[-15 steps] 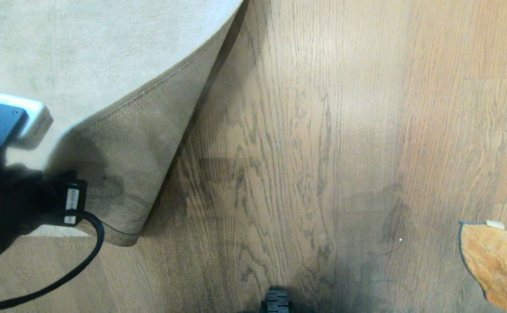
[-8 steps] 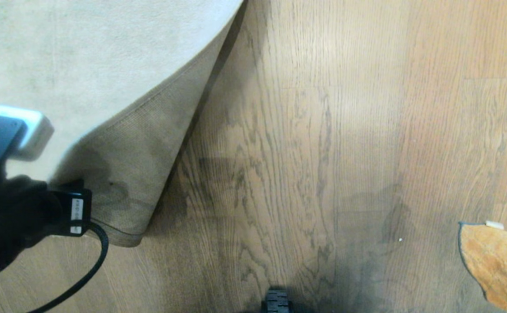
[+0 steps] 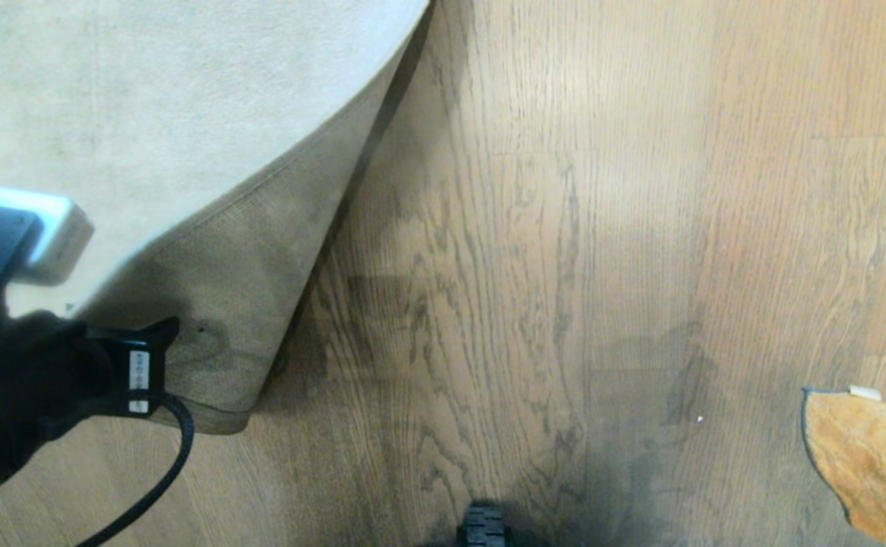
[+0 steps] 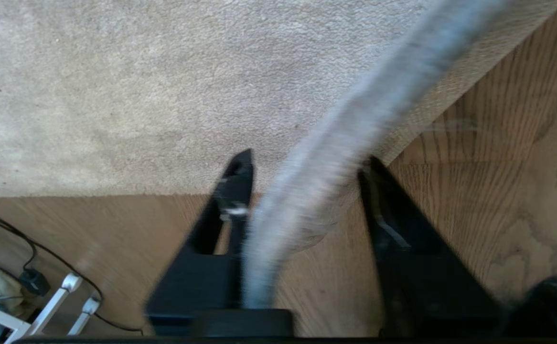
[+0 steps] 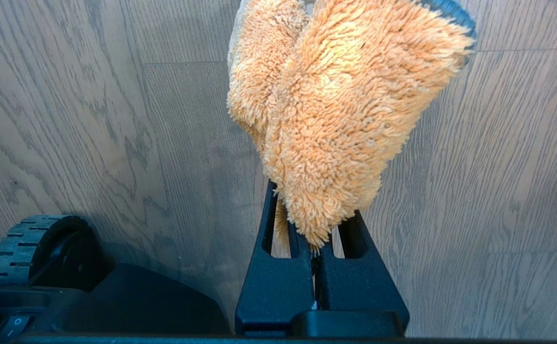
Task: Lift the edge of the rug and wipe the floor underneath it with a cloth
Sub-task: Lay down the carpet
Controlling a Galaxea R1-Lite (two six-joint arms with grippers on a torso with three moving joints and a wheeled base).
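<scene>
Rug edge (image 3: 223,304) folded back at its corner, tan woven backing turned up, grey-beige pile stretching away to the upper left of the head view; fold running diagonally down to a rounded tip that rests on the floor (image 3: 564,228). Brown oak-look planks bare right of the fold, dark wavy grain, a soft sheen, a shadow band along the lifted border. Left gripper (image 4: 302,191) at the folded corner on the left side of the head view, a black cable (image 3: 162,463) looping down from its wrist. In the left wrist view, fingers (image 4: 233,191) spread apart, the rug's blurred pale border passing through the gap between them, lying close beside one finger and clear of the other; no pinch visible. Rug pile filling the far part of that view, plank floor beside and beneath. Right gripper (image 5: 314,248) low above the floor, fingers pressed together on the cloth (image 5: 336,110), pinching its lower tip; orange-yellow fluffy bulk standing out beyond the fingertips, thin dark trim at its far edge. Same cloth showing at the lower right edge of the head view, small white tag at its top, well apart from the rug corner. Black ridged wheel (image 5: 39,253) of the base near the right gripper
</scene>
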